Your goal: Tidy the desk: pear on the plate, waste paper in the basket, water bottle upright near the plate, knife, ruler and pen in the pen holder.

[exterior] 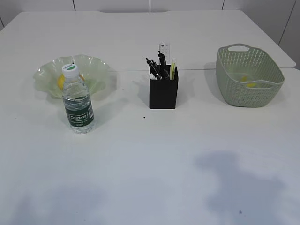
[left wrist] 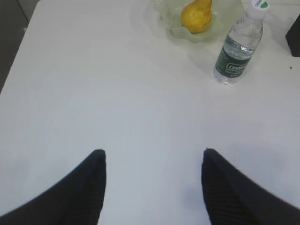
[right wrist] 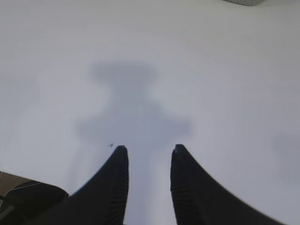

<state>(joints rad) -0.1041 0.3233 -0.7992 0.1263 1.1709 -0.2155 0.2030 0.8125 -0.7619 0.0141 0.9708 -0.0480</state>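
left gripper: jaws stood wide apart and empty over bare desk
right gripper: I saw a narrower gap, nothing between the ribbed black fingers
pear: yellow-orange, lay in the plate, a pale green translucent dish with a ruffled rim
water bottle: clear plastic, upright, at the plate's 6 o'clock
pen holder: matte black square cup, ruler and pens standing in it
basket: sage perforated tub at 3 o'clock of the holder, waste paper inside
risk: I judged the tall light bottle could tip if an arm swept past it
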